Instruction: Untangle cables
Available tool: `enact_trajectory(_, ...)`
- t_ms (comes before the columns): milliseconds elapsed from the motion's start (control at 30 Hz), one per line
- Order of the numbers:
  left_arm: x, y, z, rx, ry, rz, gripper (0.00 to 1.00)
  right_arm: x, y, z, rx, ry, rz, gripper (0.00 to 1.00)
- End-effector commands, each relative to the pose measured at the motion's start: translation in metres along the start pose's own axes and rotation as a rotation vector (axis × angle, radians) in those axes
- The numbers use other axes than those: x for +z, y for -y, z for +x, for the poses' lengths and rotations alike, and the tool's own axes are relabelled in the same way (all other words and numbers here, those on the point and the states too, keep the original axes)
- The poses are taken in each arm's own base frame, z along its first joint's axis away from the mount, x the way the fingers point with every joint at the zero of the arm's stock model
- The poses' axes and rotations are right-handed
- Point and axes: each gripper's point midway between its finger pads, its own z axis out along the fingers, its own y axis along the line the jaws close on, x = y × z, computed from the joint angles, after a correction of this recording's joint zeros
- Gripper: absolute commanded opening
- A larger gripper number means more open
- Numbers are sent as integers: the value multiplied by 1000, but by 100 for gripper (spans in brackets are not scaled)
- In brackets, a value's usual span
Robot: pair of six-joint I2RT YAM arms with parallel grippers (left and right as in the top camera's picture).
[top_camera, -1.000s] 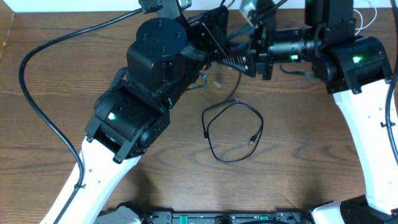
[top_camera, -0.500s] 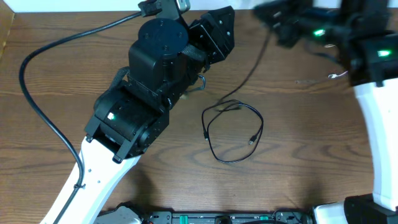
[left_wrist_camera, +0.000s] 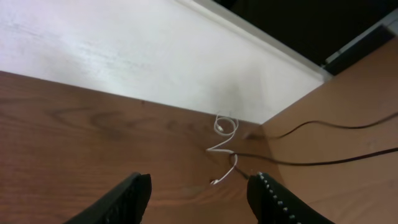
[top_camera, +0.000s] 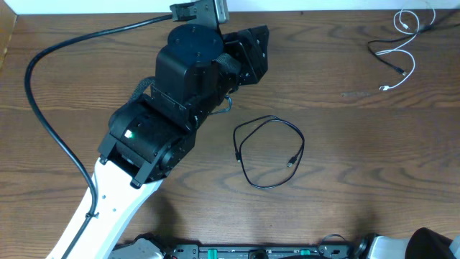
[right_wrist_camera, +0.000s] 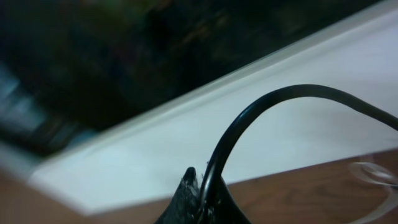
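Note:
One black cable [top_camera: 269,151] lies in a loose loop on the wooden table, just right of my left arm. A white cable [top_camera: 402,43] and another black cable [top_camera: 381,49] lie at the back right corner. The black one runs off the overhead view's right edge. My left gripper [top_camera: 250,52] hangs open and empty near the back of the table. Its wrist view looks between its fingers [left_wrist_camera: 134,196] at the white cable [left_wrist_camera: 224,143] far ahead. My right gripper [right_wrist_camera: 202,190] is out of the overhead view and shut on a black cable [right_wrist_camera: 261,109] that arcs up out of it.
A thick black arm wire [top_camera: 43,108] curves over the left side of the table. A white wall [left_wrist_camera: 124,56] runs along the table's back edge. My left arm's body [top_camera: 165,108] covers the back left middle.
My right arm has swung from the back middle out of the overhead view, dragging a black cable to the back right corner. My left gripper has opened and let go.

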Motion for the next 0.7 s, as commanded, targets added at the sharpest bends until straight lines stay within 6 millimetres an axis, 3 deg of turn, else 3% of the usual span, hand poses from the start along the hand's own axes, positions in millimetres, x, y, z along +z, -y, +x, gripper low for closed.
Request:
enact_trajectory(0, 1, 0, 2, 51, -10, -2, 55, -17, 45, -26, 65, 92, 147, 1)
enact_trajectory(167, 2, -2, 4, 51, -18, -7, 56, -27, 115, -40, 108, 148, 333, 1)
enact_trajectory(300, 6, -3, 7, 52, -27, -14, 55, -20, 166, -35, 123, 135, 440, 1)
enact_trajectory(433, 11, -5, 9, 53, -35, -21, 55, -5, 208, -19, 125, 73, 493, 1)
enact_trajectory(667, 19, -8, 14, 56, -52, -34, 55, 12, 299, 31, 198, -48, 709, 1)
